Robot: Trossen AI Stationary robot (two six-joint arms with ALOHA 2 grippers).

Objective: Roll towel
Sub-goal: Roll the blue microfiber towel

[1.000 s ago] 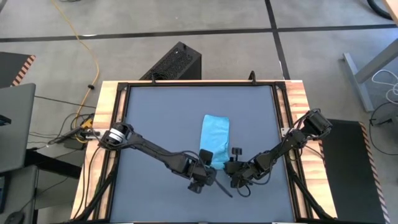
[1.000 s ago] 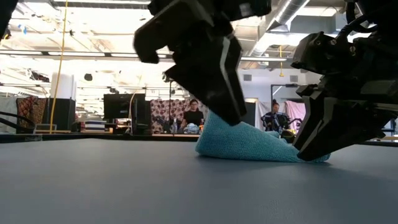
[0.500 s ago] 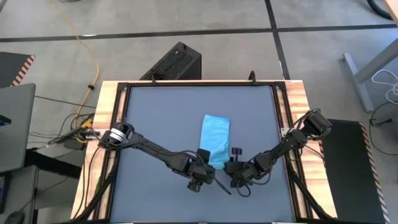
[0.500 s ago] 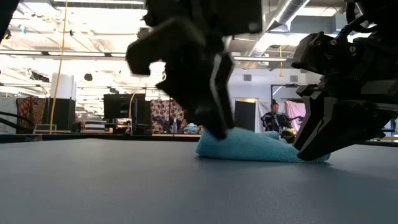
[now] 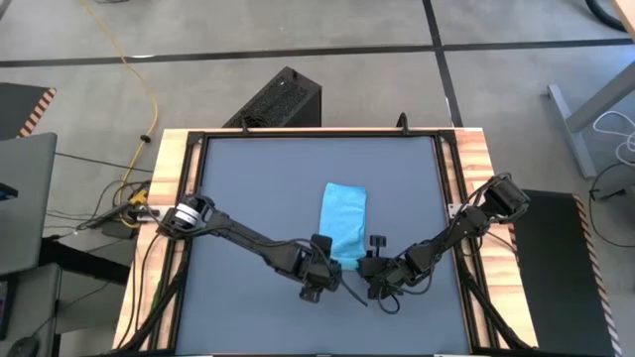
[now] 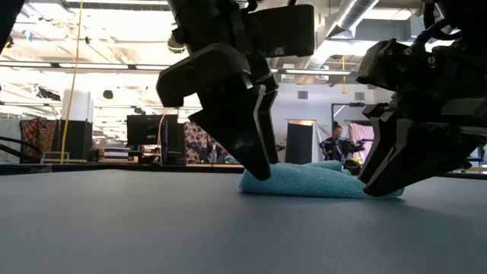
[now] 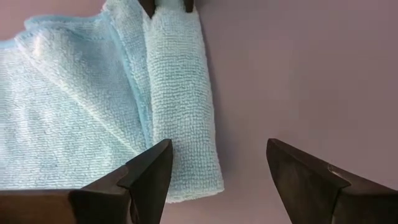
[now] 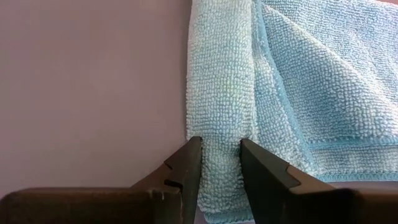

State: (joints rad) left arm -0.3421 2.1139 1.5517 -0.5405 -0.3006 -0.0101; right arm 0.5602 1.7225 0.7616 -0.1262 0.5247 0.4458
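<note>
While the right tool [image 8: 219, 163] pinches the looped, sky-blue towel's [image 8: 261, 74] rolled edge, the left tool [image 7: 214, 165] stands apart.

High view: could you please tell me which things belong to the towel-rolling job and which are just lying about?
Job: towel, left claw open beside its rolled end, right claw pinching that roll.
Lying about: yellow cable, black box on the floor.

The high view looks straight down on the whole table [image 5: 248, 178]. The low view sits at tabletop height, level, close to the towel [image 6: 304, 181]. Both wrist views look closely down at that towel's rolled end.
</note>
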